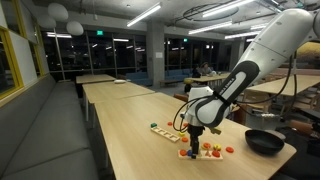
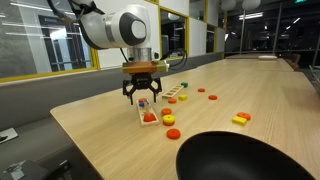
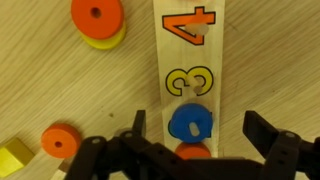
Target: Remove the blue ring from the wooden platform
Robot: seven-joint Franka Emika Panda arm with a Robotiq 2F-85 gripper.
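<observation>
In the wrist view the blue ring (image 3: 190, 124) lies flat on the wooden platform (image 3: 190, 60), a light board printed with the numerals 4 and 3. A red-orange piece (image 3: 193, 152) sits on the board just beside the ring. My gripper (image 3: 193, 120) is open, one finger on each side of the board, with the blue ring between the fingers and not touched. In both exterior views the gripper (image 1: 192, 150) (image 2: 144, 98) hangs just above the platform (image 2: 148, 115).
An orange ring on a yellow piece (image 3: 97, 18), another orange ring (image 3: 60, 140) and a yellow block (image 3: 12, 155) lie on the table beside the board. A longer pale wooden strip (image 2: 178, 92) lies beyond. A black bowl (image 2: 250, 155) (image 1: 264, 142) stands nearby.
</observation>
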